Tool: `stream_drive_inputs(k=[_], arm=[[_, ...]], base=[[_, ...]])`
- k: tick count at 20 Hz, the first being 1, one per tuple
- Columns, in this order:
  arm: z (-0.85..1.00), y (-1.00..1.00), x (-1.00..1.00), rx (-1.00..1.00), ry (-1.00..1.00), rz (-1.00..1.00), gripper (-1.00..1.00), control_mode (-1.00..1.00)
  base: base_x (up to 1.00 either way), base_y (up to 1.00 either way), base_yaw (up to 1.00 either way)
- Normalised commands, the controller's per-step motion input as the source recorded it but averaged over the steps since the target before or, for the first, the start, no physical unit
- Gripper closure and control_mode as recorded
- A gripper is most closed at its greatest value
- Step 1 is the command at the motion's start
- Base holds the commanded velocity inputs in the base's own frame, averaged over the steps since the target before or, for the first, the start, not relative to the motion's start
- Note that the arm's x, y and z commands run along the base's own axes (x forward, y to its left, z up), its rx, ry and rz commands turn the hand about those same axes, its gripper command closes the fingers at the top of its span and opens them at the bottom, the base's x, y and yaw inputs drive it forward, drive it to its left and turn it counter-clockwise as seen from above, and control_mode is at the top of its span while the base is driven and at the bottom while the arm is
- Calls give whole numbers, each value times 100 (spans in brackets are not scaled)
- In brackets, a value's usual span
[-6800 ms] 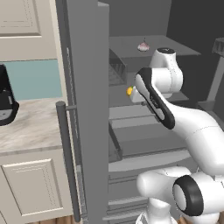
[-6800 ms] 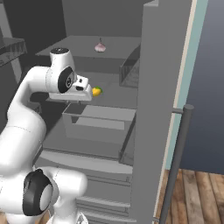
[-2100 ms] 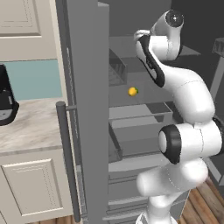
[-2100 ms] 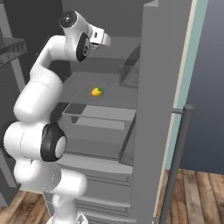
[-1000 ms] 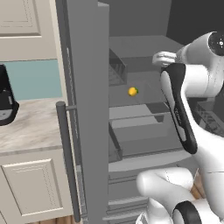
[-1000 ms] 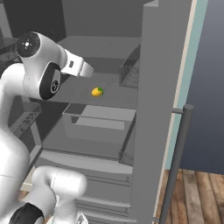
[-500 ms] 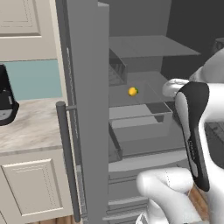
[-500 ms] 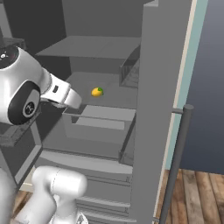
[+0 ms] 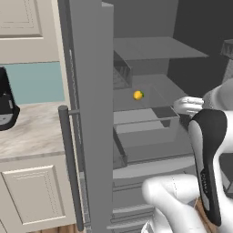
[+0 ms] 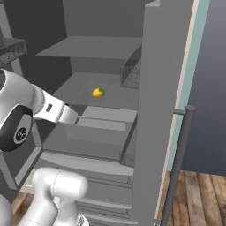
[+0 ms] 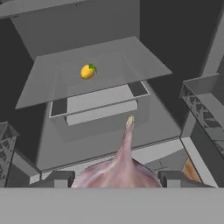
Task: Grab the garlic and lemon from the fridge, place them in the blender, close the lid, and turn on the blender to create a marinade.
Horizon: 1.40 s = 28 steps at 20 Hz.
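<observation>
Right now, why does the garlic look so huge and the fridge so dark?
Hand view: the garlic sits right at the camera between the hand's fingertips, so it looms large and the bottom edge cuts it off. Both base views: the fridge is flat grey and dim inside, with no glare; only the lemon stands out bright.

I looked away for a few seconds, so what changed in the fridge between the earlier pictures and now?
The small pinkish-white garlic bulb left the top shelf: the gripper reached up, took it, and pulled back and down out of the tall grey fridge. The small yellow lemon stayed on its shelf, and the door stayed open.
</observation>
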Motion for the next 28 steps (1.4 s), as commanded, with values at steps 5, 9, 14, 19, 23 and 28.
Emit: stream_drive_inputs(k=[5, 9, 14, 19, 23, 28], arm=[[0, 0, -14, 0, 0, 0, 100, 100], [0, 0, 0, 0, 0, 0, 100, 100], [0, 0, 0, 0, 0, 0, 100, 100], [0, 0, 0, 0, 0, 0, 100, 100], [0, 0, 0, 0, 0, 0, 100, 100], [0, 0, 0, 0, 0, 0, 100, 100]], base=[[-76, -1, 1], [-100, -1, 19], [-96, 7, 69], [-55, 0, 97], [-22, 0, 100], [-12, 0, 100]])
